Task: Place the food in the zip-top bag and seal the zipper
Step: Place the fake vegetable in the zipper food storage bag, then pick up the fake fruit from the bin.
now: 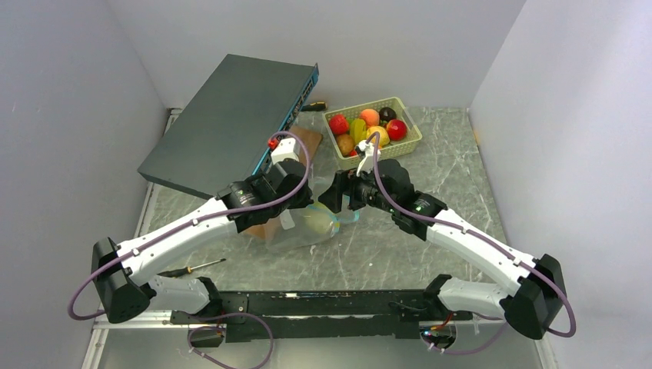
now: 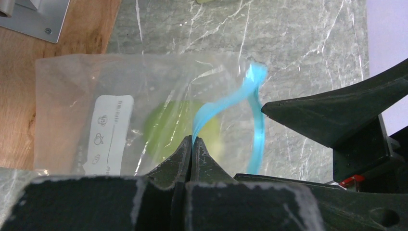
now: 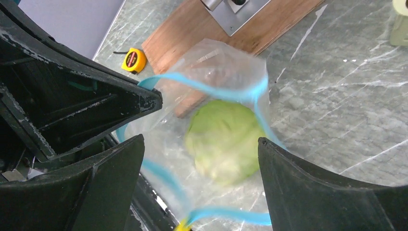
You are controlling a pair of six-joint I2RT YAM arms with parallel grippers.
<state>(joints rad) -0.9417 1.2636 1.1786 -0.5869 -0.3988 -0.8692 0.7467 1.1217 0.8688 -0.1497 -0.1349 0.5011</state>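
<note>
Top view: the clear floppy plastic zip-top bag (image 1: 298, 233) is lying in the middle of the desk (image 1: 438, 165). Left wrist: my left gripper (image 2: 192, 143) is pinching its thin teal-blue zipper (image 2: 226, 103), fingers pressed together. Right wrist: my right gripper (image 3: 201, 142) is hovering spread wide over the light-green round toy food (image 3: 223, 139) inside the bag.

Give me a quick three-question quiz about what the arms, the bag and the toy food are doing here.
1. True or false: the left gripper is shut on the zipper.
2. What lies inside the zip-top bag? A) a red piece B) a light green piece C) nothing
3. Fill in: the other food sits in a pale green lattice ____.
Key: 1 true; 2 B; 3 basket.
</note>
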